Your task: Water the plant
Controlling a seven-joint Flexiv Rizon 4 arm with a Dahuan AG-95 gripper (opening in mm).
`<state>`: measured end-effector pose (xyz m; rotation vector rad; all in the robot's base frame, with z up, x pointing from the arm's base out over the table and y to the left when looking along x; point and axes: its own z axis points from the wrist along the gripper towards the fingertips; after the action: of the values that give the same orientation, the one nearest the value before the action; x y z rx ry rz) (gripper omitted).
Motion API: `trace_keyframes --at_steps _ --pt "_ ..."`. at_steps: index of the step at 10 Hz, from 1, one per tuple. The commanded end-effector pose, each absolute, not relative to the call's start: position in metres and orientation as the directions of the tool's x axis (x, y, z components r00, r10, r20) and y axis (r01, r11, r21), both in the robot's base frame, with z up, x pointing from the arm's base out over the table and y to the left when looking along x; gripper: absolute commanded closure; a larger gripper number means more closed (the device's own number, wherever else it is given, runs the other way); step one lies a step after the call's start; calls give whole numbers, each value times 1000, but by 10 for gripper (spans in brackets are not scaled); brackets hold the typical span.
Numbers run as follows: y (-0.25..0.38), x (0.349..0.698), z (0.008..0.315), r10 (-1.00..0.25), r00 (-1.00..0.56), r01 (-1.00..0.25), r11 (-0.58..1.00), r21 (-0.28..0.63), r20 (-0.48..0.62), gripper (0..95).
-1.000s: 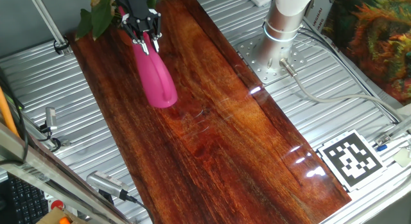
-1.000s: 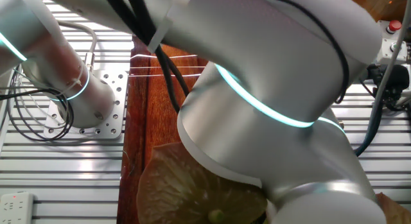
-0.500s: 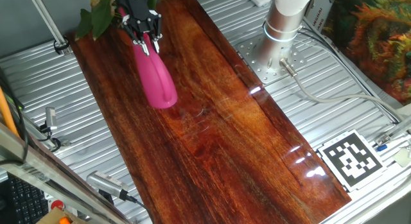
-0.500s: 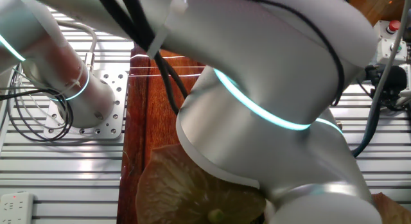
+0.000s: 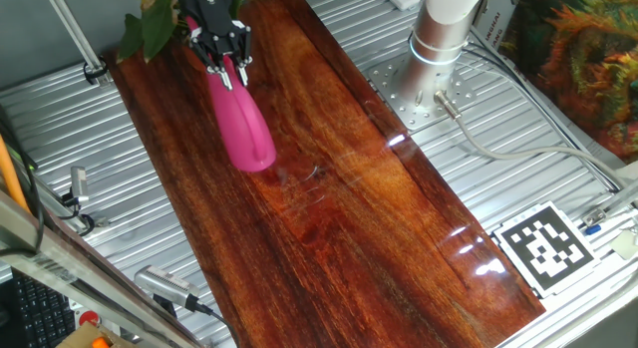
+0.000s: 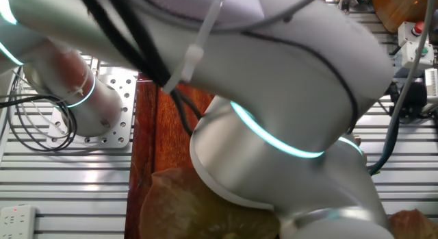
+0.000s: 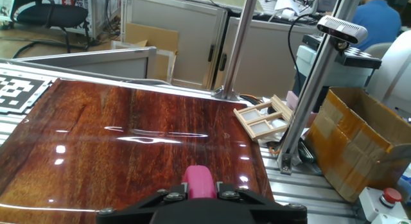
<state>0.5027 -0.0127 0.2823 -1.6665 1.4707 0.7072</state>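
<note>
The pink watering can (image 5: 239,119) is held above the wooden board (image 5: 329,188) near its far left end. My gripper (image 5: 227,67) is shut on the can's upper part. In the hand view the can's pink top (image 7: 198,183) shows between the black fingers (image 7: 168,196) at the bottom edge. The plant (image 5: 148,21), a few dark-green leaves, sits at the board's far left corner, just left of my gripper and partly cut off. In the other fixed view a blurred leaf (image 6: 185,211) fills the bottom and the arm (image 6: 274,109) hides the can.
The arm's base (image 5: 439,34) stands on a metal plate to the right of the board. An orange-and-green printed picture (image 5: 588,59) is at far right. A marker tag (image 5: 546,246) lies at lower right. A post (image 5: 75,29) rises at the left.
The gripper with the can's top has hardly moved. In the other fixed view the arm has shifted only slightly.
</note>
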Motion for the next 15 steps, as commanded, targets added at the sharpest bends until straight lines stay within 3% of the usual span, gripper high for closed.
trace_keyframes --at_steps 1,10,15 --pt "-12 503 283 -542 172 -981 -18 -193 -823 950" --pt "-11 504 279 -518 174 -981 -16 -194 -837 950" --pt "-11 504 279 -571 162 -983 -26 -180 -805 950"
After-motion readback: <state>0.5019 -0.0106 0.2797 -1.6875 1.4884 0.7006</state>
